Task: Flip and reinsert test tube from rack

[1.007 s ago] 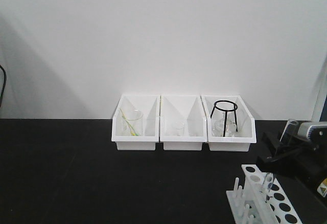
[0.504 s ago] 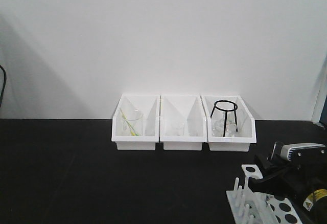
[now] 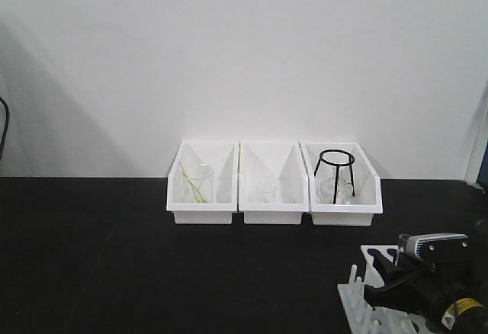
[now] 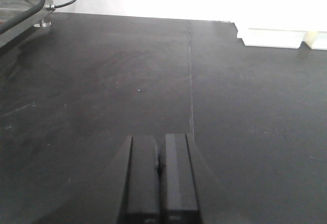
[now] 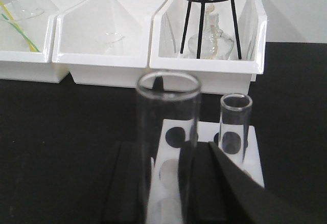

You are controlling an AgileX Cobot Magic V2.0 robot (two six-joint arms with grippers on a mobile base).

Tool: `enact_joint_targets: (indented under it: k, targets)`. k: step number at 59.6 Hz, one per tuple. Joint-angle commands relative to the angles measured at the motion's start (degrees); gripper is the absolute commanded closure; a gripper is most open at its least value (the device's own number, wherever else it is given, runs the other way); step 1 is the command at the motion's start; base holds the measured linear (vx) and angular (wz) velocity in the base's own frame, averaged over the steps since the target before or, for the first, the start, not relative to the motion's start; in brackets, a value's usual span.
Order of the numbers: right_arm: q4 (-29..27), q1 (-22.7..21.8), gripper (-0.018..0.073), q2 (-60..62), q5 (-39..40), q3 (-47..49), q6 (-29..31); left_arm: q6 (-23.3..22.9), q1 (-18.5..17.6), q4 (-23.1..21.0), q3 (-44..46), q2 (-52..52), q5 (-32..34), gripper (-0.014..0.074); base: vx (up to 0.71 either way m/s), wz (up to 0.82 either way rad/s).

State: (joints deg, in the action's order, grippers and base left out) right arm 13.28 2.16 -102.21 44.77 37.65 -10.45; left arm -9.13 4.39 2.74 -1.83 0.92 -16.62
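In the front-facing view the right gripper [image 3: 393,292] sits low at the bottom right corner, directly over the rack [image 3: 358,296], whose pegs and one end of the top plate peek out beside it; three white bins [image 3: 274,210] line the wall on the black table [image 3: 114,258], and the tube itself cannot be made out here. The left wrist view shows only the left gripper [image 4: 159,183] with its fingers pressed together on nothing, hovering over bare table, well away from the work. The right wrist view is the telling one: the test tube [image 5: 166,132] stands upright, mouth up, clamped between the dark fingers [image 5: 127,183] above the rack's holes, with a second, narrower tube [image 5: 234,127] seated in the rack just beside it. I judge the flip is done and the lowering nearly so, with the release just starting. Whether the tube's bottom has entered a hole is hidden below the frame edge.
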Motion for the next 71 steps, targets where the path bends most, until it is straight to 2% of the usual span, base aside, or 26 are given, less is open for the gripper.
enact_joint_targets:
  k: [1, 18, 26, 35, 50, 55, 66, 71]
  targets:
    - [-0.1, -0.3, 0.0414, 2.2, 5.3, 1.4, 0.4, 0.0, -0.4, -0.2, 0.0, 0.7, 5.0, 0.0603, 0.0, 0.0]
    - [-0.1, -0.3, 0.011, 2.4, 5.3, 1.4, 0.3, 0.0, -0.4, -0.2, 0.0, 0.7, 5.0, 0.0603, 0.0, 0.0]
    - [0.9, -0.3, 0.0027, 4.7, 5.3, 1.4, 0.3, 0.0, -0.4, -0.2, 0.0, 0.7, 5.0, 0.0603, 0.0, 0.0]
    - [2.8, -0.3, 0.0012, 11.5, 2.5, 1.4, 0.3, 0.0, -0.4, -0.2, 0.0, 0.7, 5.0, 0.0603, 0.0, 0.0]
    - [5.5, -0.3, 0.0012, 33.7, -10.6, 1.4, 0.2, 0.0, -0.4, -0.2, 0.0, 0.7, 5.0, 0.0603, 0.0, 0.0]
    - [5.5, -0.3, 0.0013, 42.1, -15.7, 1.4, -0.9, 0.0, -0.4, -0.2, 0.0, 0.7, 5.0, 0.0603, 0.0, 0.0]
    - [5.3, -0.3, 0.0032, 57.9, -33.2, 0.5, -3.0, 0.0, -0.4, -0.2, 0.0, 0.7, 5.0, 0.0603, 0.0, 0.0]
    - [4.8, -0.3, 0.0043, 64.8, -35.2, -2.5, -3.0, 0.0, -0.4, -0.2, 0.0, 0.7, 5.0, 0.0603, 0.0, 0.0]
